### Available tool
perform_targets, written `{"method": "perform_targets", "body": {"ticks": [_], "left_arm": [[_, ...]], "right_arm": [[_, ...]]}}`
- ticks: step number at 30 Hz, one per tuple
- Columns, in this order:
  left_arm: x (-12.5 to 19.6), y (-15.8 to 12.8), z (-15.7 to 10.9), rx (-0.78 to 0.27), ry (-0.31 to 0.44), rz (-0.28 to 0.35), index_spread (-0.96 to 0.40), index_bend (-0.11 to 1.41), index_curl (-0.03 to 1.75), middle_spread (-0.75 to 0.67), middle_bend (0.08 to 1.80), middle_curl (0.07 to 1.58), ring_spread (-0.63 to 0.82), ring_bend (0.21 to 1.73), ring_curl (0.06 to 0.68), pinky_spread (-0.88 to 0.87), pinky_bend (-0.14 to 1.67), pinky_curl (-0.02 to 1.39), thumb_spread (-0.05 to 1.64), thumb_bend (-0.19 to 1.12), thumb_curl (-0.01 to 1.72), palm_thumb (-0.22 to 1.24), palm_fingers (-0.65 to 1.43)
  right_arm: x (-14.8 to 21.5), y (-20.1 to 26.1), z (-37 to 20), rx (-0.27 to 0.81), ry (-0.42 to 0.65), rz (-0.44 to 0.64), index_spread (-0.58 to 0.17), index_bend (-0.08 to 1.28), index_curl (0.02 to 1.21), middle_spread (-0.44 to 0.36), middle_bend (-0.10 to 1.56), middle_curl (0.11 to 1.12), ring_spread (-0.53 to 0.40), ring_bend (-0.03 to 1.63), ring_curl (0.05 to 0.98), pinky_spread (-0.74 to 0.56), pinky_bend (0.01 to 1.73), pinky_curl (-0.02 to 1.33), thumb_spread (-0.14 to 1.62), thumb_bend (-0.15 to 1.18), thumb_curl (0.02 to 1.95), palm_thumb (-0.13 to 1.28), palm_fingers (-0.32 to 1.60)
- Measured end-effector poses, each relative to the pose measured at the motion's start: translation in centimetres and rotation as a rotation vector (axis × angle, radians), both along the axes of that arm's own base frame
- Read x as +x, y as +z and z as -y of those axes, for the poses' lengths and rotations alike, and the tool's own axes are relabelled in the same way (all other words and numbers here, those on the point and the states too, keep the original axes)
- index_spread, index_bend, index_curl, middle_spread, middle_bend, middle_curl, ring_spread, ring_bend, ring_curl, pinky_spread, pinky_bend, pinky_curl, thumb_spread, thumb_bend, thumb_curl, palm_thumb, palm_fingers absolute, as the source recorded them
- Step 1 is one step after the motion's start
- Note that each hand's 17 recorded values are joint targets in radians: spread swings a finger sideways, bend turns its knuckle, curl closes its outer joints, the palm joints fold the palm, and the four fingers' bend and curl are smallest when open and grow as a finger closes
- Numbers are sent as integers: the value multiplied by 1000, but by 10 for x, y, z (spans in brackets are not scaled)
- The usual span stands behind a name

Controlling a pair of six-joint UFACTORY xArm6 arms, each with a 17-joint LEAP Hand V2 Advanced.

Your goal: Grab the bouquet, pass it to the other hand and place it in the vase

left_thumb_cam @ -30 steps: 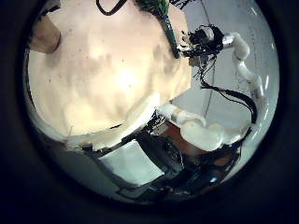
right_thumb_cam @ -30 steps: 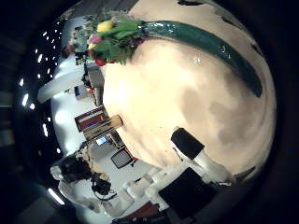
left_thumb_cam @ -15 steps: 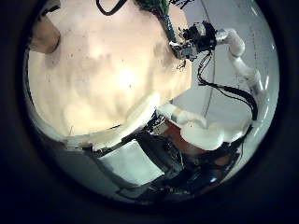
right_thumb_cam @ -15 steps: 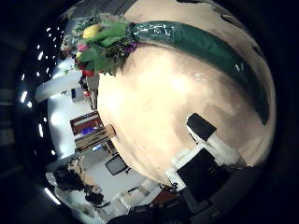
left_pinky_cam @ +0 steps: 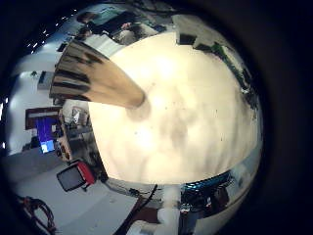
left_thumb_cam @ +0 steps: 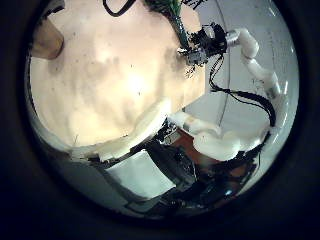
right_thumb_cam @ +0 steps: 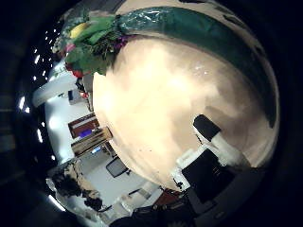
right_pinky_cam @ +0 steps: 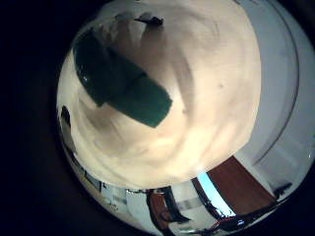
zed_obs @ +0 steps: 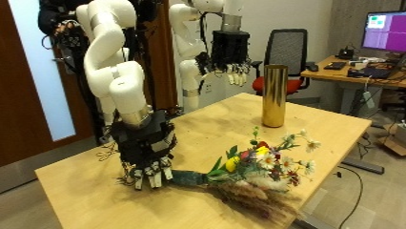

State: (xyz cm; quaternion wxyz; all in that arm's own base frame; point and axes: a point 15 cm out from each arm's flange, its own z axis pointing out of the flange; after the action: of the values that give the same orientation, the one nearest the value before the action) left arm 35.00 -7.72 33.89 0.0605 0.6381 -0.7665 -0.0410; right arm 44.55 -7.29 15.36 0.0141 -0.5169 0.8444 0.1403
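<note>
The bouquet (zed_obs: 260,167) lies on the wooden table (zed_obs: 89,176), its flowers and dry grass near the front edge. Its dark green wrapped stem (zed_obs: 191,178) points toward my right hand (zed_obs: 146,153). That hand hangs just above the stem's end with its fingers (zed_obs: 150,177) relaxed and pointing down, holding nothing. In the right palm views the green wrap (right_pinky_cam: 123,79) and the flowers (right_thumb_cam: 90,38) look close. The tall gold vase (zed_obs: 273,95) stands upright at the table's far side. My left hand (zed_obs: 231,52) hovers high beside the vase, open and empty. The vase (left_pinky_cam: 98,78) also shows in its palm view.
An office chair (zed_obs: 294,48) and a desk with a monitor (zed_obs: 381,29) stand behind the table. The table's front edge runs close under the flowers. Bare tabletop lies between the bouquet and the vase.
The green stem has grown larger in the right thumb side palm view: my right hand has come closer to it. The left hand has barely moved.
</note>
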Motion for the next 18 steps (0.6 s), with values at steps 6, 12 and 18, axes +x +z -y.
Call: {"method": "perform_targets", "body": {"ticks": [6, 12, 18], "left_arm": [[-1, 0, 0, 0, 1, -1, -16, 181, 449, 15, 232, 443, 130, 579, 117, 41, 314, 326, 1106, -21, 263, 301, 431], [-2, 1, -2, 3, 4, 1, -15, 184, 444, 15, 234, 443, 129, 579, 121, 41, 316, 326, 1106, -21, 263, 301, 430], [-1, 1, -1, 4, 1, 1, -15, 184, 442, 15, 233, 442, 129, 585, 119, 41, 315, 325, 1106, -21, 263, 301, 431]], "right_arm": [[0, -4, 0, 0, -9, -5, -77, 148, 257, 200, 336, 354, 184, 680, 221, 395, 712, 261, 890, -22, 569, 988, 128], [-2, -11, -1, 6, -9, -28, -76, 151, 259, 193, 347, 358, 183, 685, 221, 379, 697, 251, 895, -22, 577, 979, 134], [0, -14, -1, 5, -8, -33, -80, 163, 273, 180, 347, 358, 174, 663, 214, 363, 642, 233, 904, -23, 576, 961, 143]]}}
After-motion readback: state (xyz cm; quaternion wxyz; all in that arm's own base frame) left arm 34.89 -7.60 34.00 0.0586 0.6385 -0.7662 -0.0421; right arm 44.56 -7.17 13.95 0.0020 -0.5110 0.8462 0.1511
